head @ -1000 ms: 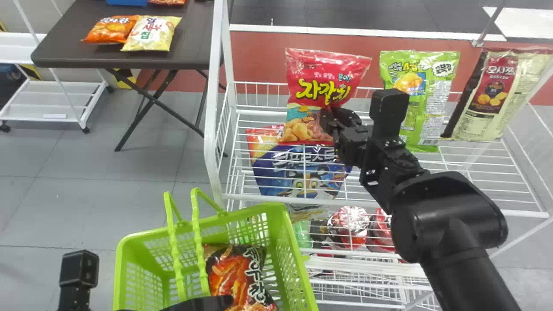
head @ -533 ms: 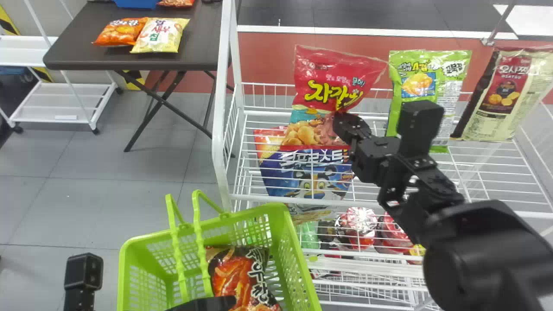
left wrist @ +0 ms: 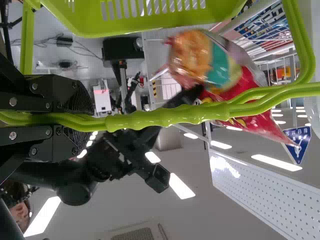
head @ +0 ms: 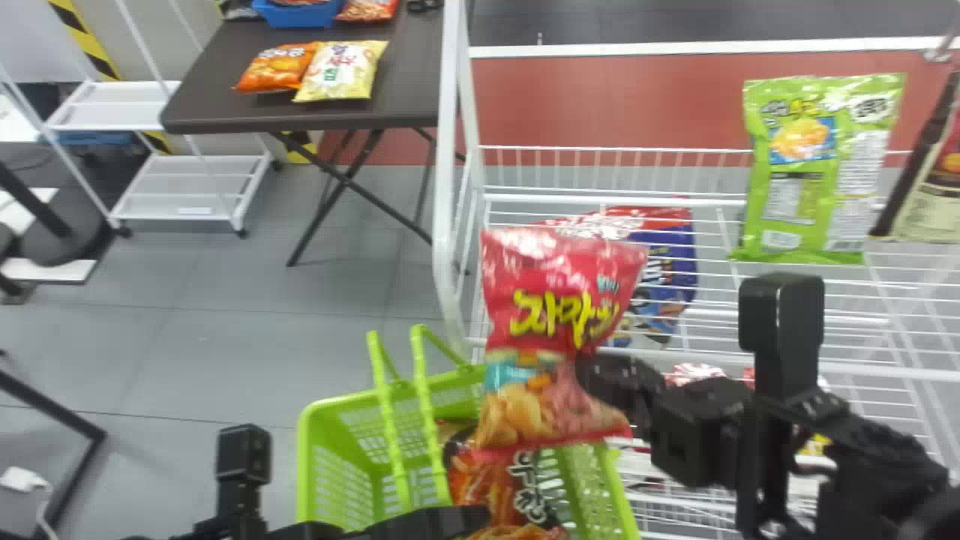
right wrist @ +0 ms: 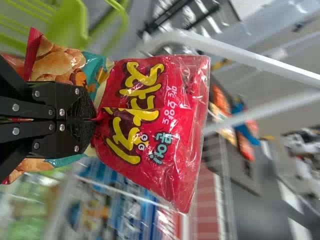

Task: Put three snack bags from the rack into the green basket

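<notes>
A: Right gripper (head: 589, 367) state?
B: Clenched on red plastic snack bag with yellow lettering (head: 555, 322), pinching a fold in its front. Holding it roughly upright.
A: Over what?
B: Above lime-green plastic basket (head: 319, 457), hiding its far right corner in head view. In front of white wire rack (head: 445, 165).
A: Left gripper (head: 465, 519)?
B: Closed around green ribbed basket handles (left wrist: 170, 116).
A: Already in basket?
B: One black-and-orange snack bag (head: 480, 480).
A: On rack?
B: Upright green bag (head: 810, 172), brown-and-cream bag (head: 937, 199) to its right. Lower, partly behind red one: blue-and-red bag (head: 671, 262).
A: Beyond, left?
B: Dark counter (head: 217, 97) with orange bag (head: 274, 69) touching pale-yellow bag (head: 341, 71).
</notes>
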Available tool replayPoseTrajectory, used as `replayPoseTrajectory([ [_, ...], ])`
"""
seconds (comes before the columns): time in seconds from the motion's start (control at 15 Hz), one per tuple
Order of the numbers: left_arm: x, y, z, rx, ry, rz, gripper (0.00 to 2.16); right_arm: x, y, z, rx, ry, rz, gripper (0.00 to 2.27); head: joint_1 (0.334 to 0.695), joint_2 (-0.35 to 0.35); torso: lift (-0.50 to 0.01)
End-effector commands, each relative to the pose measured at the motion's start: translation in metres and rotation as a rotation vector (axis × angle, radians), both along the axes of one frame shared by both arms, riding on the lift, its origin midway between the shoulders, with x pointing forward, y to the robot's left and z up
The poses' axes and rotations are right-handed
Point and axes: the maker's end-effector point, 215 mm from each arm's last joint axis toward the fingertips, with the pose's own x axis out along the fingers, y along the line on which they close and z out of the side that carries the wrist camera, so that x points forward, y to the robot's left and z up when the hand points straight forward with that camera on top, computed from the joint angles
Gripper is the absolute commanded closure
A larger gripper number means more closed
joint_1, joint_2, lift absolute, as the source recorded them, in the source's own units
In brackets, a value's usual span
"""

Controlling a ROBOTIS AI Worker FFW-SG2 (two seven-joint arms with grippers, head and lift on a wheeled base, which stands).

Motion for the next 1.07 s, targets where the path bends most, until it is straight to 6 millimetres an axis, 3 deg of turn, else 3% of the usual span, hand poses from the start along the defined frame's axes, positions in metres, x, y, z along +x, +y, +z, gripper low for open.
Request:
replayPoseTrajectory([
  [0.0,0.0,-0.002,-0.001,0.003,0.0,-0.002,2.15,-0.037,0.032,-0.016,0.015,0.102,0.095,2.25,0.695,0.197,0.0],
  [0.07,0.001,-0.002,-0.001,0.004,-0.001,-0.003,2.15,-0.044,0.041,-0.029,0.004,0.13,0.122,2.24,0.695,0.228,0.0],
  [0.2,0.001,-0.004,0.0,0.004,0.0,-0.008,2.15,-0.057,0.052,-0.061,-0.034,0.204,0.167,1.76,0.695,0.313,0.0],
  [0.27,0.002,-0.004,0.0,0.006,-0.001,-0.007,2.15,-0.06,0.051,-0.071,-0.057,0.225,0.179,0.8,0.695,0.329,0.0],
  [0.33,0.002,-0.004,-0.001,0.008,0.0,-0.009,2.15,-0.064,0.044,-0.08,-0.102,0.246,0.185,0.0,0.695,0.342,0.0],
  [0.47,0.004,-0.004,-0.001,0.014,-0.003,-0.009,2.15,-0.053,0.032,-0.069,-0.096,0.222,0.158,0.0,0.695,0.346,0.0],
  [0.6,0.004,-0.005,-0.001,0.014,-0.002,-0.012,2.15,-0.026,0.0,-0.039,0.015,0.205,0.102,0.06,0.695,0.327,0.0],
  [0.67,0.004,-0.005,0.0,0.016,-0.005,-0.014,2.15,0.0,-0.027,-0.021,0.031,0.164,0.042,0.06,0.695,0.293,0.0],
  [0.8,0.004,-0.005,0.0,0.012,-0.003,-0.015,2.15,0.074,-0.104,0.012,-0.037,0.034,-0.131,0.07,0.695,0.204,0.0],
  [0.87,0.004,-0.006,0.001,0.008,-0.003,-0.016,2.15,0.099,-0.132,0.015,-0.065,0.004,-0.194,0.07,0.695,0.15,0.0],
  [0.93,0.004,-0.006,0.001,0.008,-0.003,-0.016,2.15,0.131,-0.162,0.02,-0.089,-0.05,-0.262,0.07,0.695,0.032,0.0],
  [1.0,0.003,-0.007,0.001,0.006,-0.003,-0.019,2.15,0.152,-0.182,0.021,-0.109,-0.081,-0.306,0.07,0.695,-0.013,0.0],
])
